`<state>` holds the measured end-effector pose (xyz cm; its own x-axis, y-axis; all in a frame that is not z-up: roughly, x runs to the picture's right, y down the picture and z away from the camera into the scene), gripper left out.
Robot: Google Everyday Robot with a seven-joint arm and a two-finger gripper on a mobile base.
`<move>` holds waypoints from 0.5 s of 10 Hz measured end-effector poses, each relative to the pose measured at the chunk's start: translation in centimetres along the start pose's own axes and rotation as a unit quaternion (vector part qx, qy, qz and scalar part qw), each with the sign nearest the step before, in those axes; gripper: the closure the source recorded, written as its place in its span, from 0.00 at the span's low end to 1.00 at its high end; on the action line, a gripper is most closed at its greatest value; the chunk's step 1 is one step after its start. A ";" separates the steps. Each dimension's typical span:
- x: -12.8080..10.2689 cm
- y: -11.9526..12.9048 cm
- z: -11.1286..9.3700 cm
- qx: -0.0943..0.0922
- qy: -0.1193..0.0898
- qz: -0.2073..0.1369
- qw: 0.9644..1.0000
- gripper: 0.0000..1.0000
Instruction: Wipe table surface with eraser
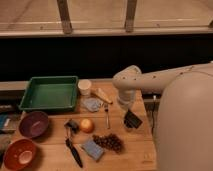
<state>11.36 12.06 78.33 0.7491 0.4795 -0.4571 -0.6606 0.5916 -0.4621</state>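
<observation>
The light brown wooden table surface fills the lower part of the camera view. The small black oblong block above it at the right, beside a fork, is part of my gripper. My white arm reaches in from the right and bends down over that spot. My gripper is at the end of the arm, above the table.
A green tray stands at the back left with a white cup beside it. A purple bowl and an orange bowl sit at the left. An orange fruit, grapes, a blue-grey sponge and a black-handled utensil lie in the middle front.
</observation>
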 end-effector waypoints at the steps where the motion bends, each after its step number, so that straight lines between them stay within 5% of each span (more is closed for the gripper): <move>1: -0.2 -0.3 -1.5 -0.001 -0.018 0.001 1.000 1.00; 3: -1.2 -1.1 -5.0 -0.011 -0.076 0.001 0.997 1.00; 5: -3.3 -1.6 -7.1 -0.038 -0.140 -0.004 0.989 1.00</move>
<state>9.63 4.91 75.15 0.7320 0.6413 -0.2300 -0.6480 0.5511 -0.5257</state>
